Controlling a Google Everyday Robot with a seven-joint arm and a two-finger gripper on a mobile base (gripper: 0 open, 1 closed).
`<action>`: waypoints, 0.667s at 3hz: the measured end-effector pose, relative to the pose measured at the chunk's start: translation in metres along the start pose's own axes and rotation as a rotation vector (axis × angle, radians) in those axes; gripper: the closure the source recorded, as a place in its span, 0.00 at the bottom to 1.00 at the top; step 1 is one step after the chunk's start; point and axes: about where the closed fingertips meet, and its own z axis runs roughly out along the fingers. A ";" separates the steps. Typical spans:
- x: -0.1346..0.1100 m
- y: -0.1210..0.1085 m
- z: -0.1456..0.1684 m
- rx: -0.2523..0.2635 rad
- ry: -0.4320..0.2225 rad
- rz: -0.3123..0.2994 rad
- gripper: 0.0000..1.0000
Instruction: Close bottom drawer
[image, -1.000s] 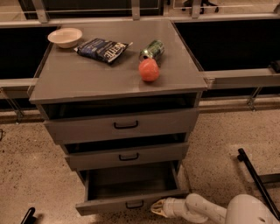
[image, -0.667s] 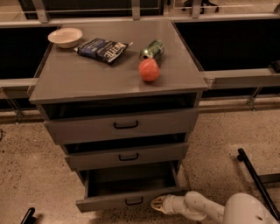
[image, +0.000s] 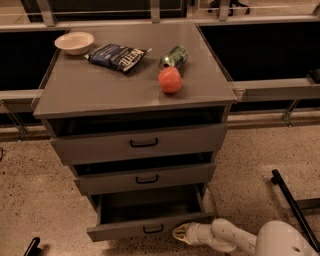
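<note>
A grey cabinet with three drawers stands on a speckled floor (image: 40, 195), seen from above and in front. The bottom drawer (image: 120, 231) is the lowest of the three and is pulled out further than the others. Its flat front, with a small black handle (image: 153, 229), juts towards the camera. The inside is in deep shadow, so nothing in it can be made out.

The middle drawer (image: 110, 182) and the top drawer (image: 100, 147) each stand out a little, with a dark gap above each front.

The tool (image: 182, 233) is a pale, cream-coloured tip at the bottom of the view, low down, just beside the right end of the bottom drawer's front. Whether it touches the front cannot be told, but it is partly open. Nothing can be seen in its hold. Its white arm (image: 235, 239) runs off to the right, and the bottom edge cuts off its rounded body.

On the counter (image: 90, 90) are a shallow pale bowl (image: 74, 42) at the back left, a dark blue bag (image: 117, 56), a green can (image: 174, 56) on its side, and a round orange-red fruit (image: 170, 80) just in front of the can.

A black bar (image: 295, 205) slants across the floor at the right, cut off by the frame. A small black object (image: 32, 246) at the bottom left corner shows only in part.
</note>
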 end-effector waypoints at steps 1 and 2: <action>0.000 0.000 0.000 0.000 0.000 0.000 0.16; 0.000 0.000 0.000 0.000 0.000 0.000 0.00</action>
